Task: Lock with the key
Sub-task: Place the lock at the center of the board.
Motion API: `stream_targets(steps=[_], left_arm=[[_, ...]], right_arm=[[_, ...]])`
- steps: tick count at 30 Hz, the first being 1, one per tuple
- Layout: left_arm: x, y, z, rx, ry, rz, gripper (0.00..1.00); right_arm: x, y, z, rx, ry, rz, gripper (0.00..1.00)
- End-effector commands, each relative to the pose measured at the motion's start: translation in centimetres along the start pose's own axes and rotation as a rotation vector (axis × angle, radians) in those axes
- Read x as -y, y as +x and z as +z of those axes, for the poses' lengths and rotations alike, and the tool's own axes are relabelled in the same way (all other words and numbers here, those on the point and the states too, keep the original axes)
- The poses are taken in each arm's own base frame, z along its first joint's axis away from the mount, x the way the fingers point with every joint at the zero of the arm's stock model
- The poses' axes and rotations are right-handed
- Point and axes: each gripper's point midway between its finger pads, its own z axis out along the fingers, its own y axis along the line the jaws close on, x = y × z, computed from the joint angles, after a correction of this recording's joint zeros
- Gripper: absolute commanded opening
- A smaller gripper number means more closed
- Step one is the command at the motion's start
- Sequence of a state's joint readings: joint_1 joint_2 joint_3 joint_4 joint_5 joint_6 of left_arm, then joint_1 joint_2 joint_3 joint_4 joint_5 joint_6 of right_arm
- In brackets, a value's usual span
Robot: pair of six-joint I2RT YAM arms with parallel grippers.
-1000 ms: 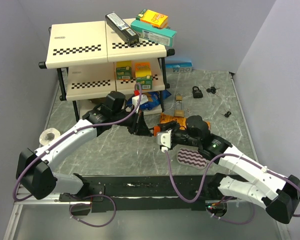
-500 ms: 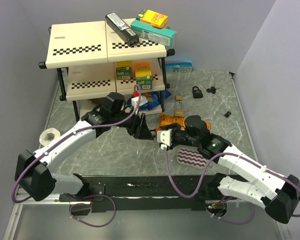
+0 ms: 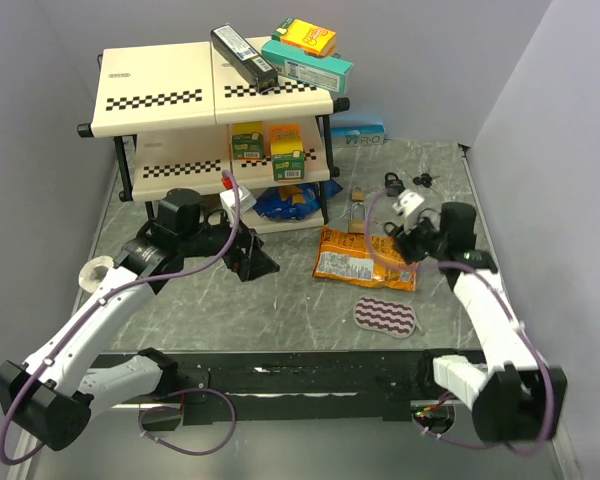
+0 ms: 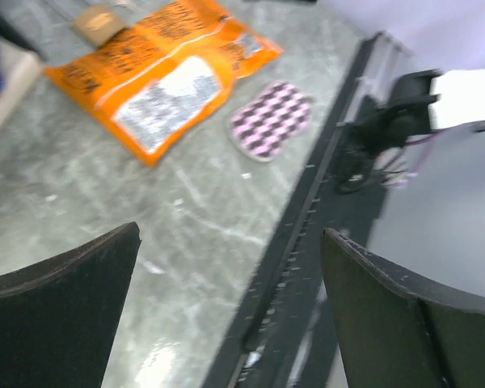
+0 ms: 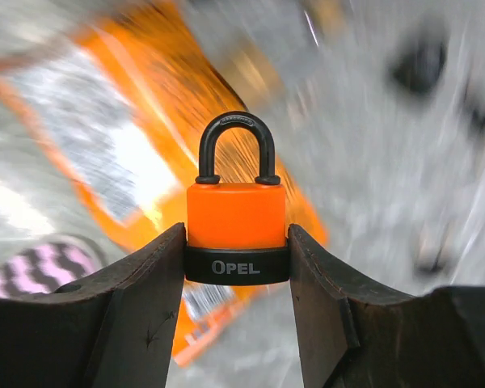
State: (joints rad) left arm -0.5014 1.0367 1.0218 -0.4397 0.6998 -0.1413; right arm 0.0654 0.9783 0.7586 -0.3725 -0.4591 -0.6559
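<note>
An orange padlock point(image 5: 236, 214) with a black base marked OPEL and a black shackle stands upright between my right gripper's point(image 5: 236, 236) fingers, which are shut on its sides. In the top view the right gripper point(image 3: 398, 243) hangs over the right end of the orange snack bag point(image 3: 365, 258). My left gripper point(image 3: 252, 262) is left of the bag, wide open point(image 4: 230, 242) and holding nothing. No key shows in either gripper or in the padlock's visible face. Small dark keys point(image 3: 423, 180) lie at the back right.
A three-level shelf point(image 3: 210, 95) with boxes stands at the back left. A black padlock point(image 3: 393, 183) and a brass padlock point(image 3: 358, 212) lie behind the bag. A pink wavy pad point(image 3: 387, 316) lies near the front rail point(image 3: 310, 372). A tape roll point(image 3: 102, 270) sits at the left.
My left gripper has opened and drawn back to the left, away from the padlock. The right arm has swung to the right and back with the padlock still in its grip.
</note>
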Motion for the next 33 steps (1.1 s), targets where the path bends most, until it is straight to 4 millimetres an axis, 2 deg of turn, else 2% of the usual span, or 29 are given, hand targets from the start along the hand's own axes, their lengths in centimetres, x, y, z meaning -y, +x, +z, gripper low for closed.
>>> stream_targets(steps=[1, 2, 3, 4, 6, 7, 10, 12, 17, 22, 33], left_arm=[[-2.9, 0.2, -0.6, -0.023, -0.129, 0.074, 0.96], [-3.0, 0.2, -0.6, -0.021, -0.134, 0.073, 0.96], [-3.0, 0.2, -0.7, -0.017, -0.14, 0.07, 0.96], [-3.3, 0.4, -0.7, -0.017, -0.158, 0.049, 0.96], [-3.9, 0.5, -0.7, -0.007, -0.195, 0.024, 0.96], [-4.9, 0.7, -0.8, -0.005, -0.252, -0.007, 0.96], [-6.7, 0.5, -1.0, 0.0, -0.35, -0.028, 0.96], [-7.0, 0.4, -1.1, -0.012, -0.363, -0.012, 0.96], [-7.2, 0.6, -1.3, -0.033, -0.372, -0.004, 0.96], [-7.1, 1.1, -1.2, -0.046, -0.362, -0.016, 0.96], [-7.4, 1.0, -0.2, -0.058, -0.339, -0.03, 0.96]], right_arm=[[5.9, 2.4, 0.4, -0.099, 0.118, 0.315, 0.0], [7.5, 3.3, 0.2, -0.119, 0.155, 0.372, 0.0], [8.3, 4.6, 0.9, -0.162, 0.169, 0.421, 0.0], [9.5, 4.3, 1.0, -0.159, 0.195, 0.458, 0.0], [11.2, 5.4, 1.7, -0.191, 0.232, 0.5, 0.0], [12.1, 5.8, 1.9, -0.202, 0.258, 0.508, 0.0], [13.8, 7.1, 3.2, -0.235, 0.285, 0.558, 0.0], [14.9, 8.0, 4.2, -0.258, 0.288, 0.596, 0.0], [16.0, 9.7, 6.0, -0.301, 0.293, 0.658, 0.0], [17.0, 10.1, 7.2, -0.314, 0.293, 0.681, 0.0], [16.3, 11.4, 9.6, -0.378, 0.261, 0.741, 0.0]])
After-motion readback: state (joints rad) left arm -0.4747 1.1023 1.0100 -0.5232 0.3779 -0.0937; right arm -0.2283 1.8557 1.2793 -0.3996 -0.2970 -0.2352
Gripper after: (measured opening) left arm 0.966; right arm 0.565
